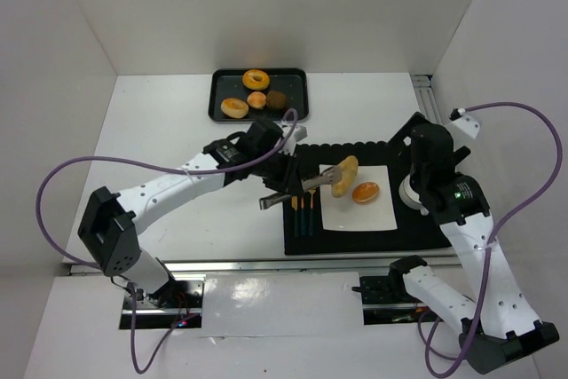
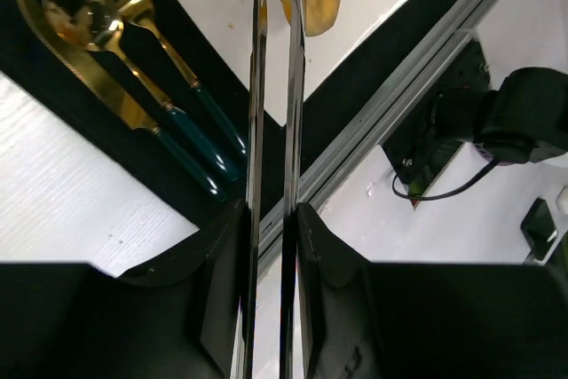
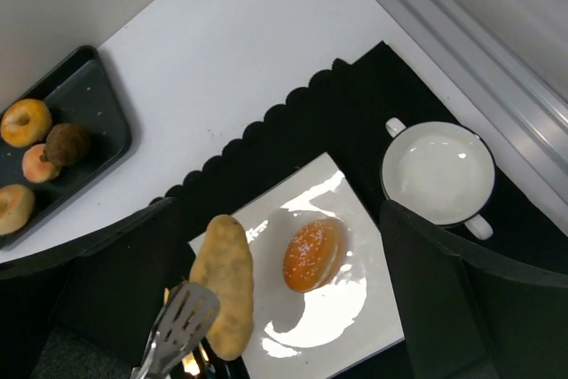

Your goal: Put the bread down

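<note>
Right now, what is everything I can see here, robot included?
placemat: one, black, near the arms
tray: one, black, beyond the placemat
pastries: four, orange to dark brown, on the tray
plate: one, white, on the placemat
sesame bun: one, orange, on the plate
long bread: one, golden, in the tongs over the plate
tongs: one pair, silver, in the left gripper
cutlery: three pieces, gold and teal, left of the plate
bowl: one, white, right of the plate
left gripper: one, black, shut on the tongs
right gripper: one, black, open, above the placemat
</note>
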### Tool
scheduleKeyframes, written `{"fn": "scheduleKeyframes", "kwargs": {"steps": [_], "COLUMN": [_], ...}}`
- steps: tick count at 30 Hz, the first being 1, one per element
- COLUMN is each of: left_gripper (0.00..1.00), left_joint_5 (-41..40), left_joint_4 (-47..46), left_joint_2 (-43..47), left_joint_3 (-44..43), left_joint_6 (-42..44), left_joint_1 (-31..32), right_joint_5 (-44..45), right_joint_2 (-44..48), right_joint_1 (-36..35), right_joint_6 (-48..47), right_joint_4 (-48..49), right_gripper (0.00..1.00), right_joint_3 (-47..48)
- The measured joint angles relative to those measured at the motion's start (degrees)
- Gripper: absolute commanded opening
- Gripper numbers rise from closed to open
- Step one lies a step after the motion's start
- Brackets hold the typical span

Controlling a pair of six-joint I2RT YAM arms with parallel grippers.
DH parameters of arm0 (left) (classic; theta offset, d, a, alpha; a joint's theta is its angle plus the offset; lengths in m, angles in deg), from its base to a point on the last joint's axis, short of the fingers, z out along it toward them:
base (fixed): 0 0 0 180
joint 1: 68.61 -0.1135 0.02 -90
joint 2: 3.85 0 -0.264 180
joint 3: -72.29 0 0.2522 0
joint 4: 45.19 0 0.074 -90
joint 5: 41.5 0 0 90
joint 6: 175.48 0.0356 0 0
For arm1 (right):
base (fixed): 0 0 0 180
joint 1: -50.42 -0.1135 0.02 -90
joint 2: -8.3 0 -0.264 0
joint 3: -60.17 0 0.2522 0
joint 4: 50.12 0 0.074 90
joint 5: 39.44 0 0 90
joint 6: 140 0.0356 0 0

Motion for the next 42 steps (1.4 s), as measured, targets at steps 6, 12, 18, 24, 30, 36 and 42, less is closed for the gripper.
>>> {"fn": "scheduleKeyframes", "kwargs": {"steps": [6, 12, 18, 24, 30, 36, 42], "left_gripper": [0.19, 0.37, 0.6, 0.71, 0.59, 0.55, 0.55], "left_joint_5": [-3.6, -5.7, -4.4, -3.8, -7.4, -19.8, -34.9], "left_joint_4": [-1.9, -2.8, -3.2, -2.1, 1.0, 6.1, 5.9], "left_joint_2": [-5.0, -5.5, -5.7, -6.0, -5.8, -1.0, 5.4], "left_joint_3": [-0.3, -0.3, -0.3, -1.3, -5.6, -7.7, -0.2], "left_joint_6": [-2.9, -4.6, -4.6, -4.2, -3.6, -2.8, -5.9], "left_joint_1": [3.3, 3.3, 3.6, 4.3, 4.3, 2.1, -3.1], "right_joint_5": [0.6, 0.4, 0.1, -0.4, -0.9, -1.7, -3.7], "right_joint_2": [0.4, 0.4, -0.1, -0.2, -0.7, -1.1, -2.8], "right_joint_1": [0.4, 0.4, 0.4, 0.4, 0.4, 0.4, 0.5], "right_joint_6": [0.2, 0.2, 0.2, 0.2, 0.2, 0.0, -0.5], "right_joint_4": [-2.6, -3.5, -3.6, -3.5, -3.4, -3.1, -1.9], "right_gripper": [1.0, 1.0, 1.0, 1.0, 1.0, 1.0, 1.0], "right_joint_3": [0.0, 0.0, -0.1, -0.1, -0.1, -0.2, -1.2]}}
